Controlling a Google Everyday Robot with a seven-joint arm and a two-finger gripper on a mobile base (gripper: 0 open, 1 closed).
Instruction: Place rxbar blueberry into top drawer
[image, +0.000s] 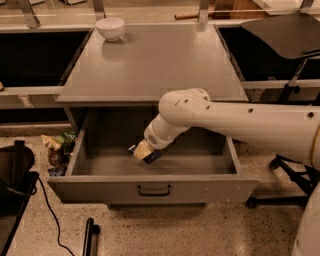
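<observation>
The top drawer (150, 187) of the grey cabinet is pulled open, its front panel with a small dark handle facing me. My gripper (142, 152) reaches down into the drawer from the right on a white arm, near the middle of the drawer floor. It is opening on the rxbar blueberry (153, 157), whose dark navy wrapper sticks out on both sides of the tan fingertips. The bar is low in the drawer, at or just above the floor; I cannot tell whether it touches.
A white bowl (110, 27) stands at the back left of the cabinet top (150, 65). Snack packets (57, 147) lie on the floor left of the drawer. A dark chair (287, 35) stands at the right, and a black bin (12, 170) with a cable at the left.
</observation>
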